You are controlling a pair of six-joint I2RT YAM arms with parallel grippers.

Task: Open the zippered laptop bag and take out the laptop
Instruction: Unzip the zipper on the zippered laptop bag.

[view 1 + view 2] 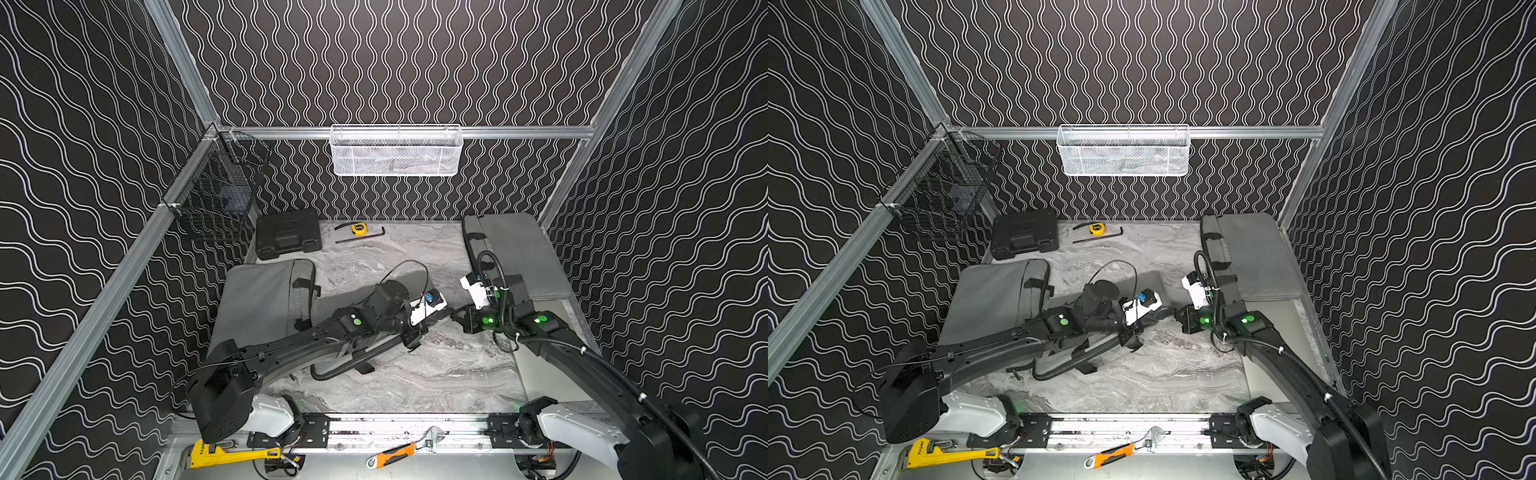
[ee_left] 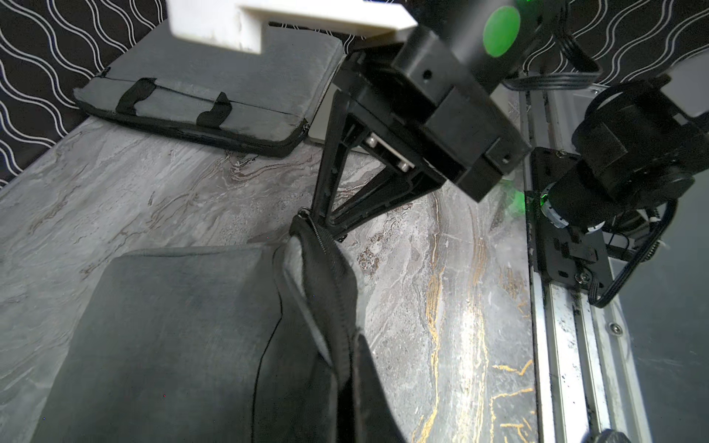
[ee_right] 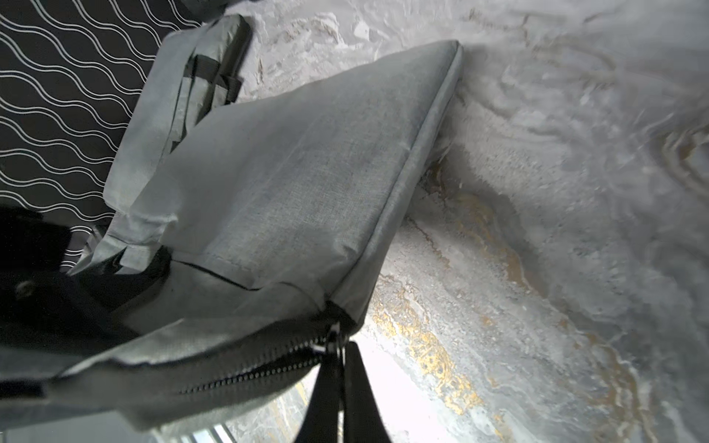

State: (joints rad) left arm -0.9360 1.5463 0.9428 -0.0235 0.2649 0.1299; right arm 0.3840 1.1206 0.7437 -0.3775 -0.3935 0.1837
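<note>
A grey zippered laptop bag (image 2: 172, 326) lies mid-table under my left arm, and part of it shows in both top views (image 1: 345, 297) (image 1: 1152, 280). My left gripper (image 2: 347, 383) is shut on the bag's black zipper edge near its corner. My right gripper (image 3: 341, 353) is shut on the metal zipper pull (image 3: 333, 337) at the end of the zipper (image 3: 249, 376). In the left wrist view its fingertips (image 2: 320, 214) meet at that same corner, which is lifted a little. In both top views the two grippers (image 1: 444, 316) (image 1: 456, 318) nearly touch. The laptop is hidden.
A second grey bag (image 1: 257, 299) lies at the left and a third (image 1: 519, 249) at the back right, on a flat silver slab (image 1: 540, 374). At the back are a black tool case (image 1: 288, 235), a tape measure (image 1: 358, 227) and a hex key (image 1: 361, 237).
</note>
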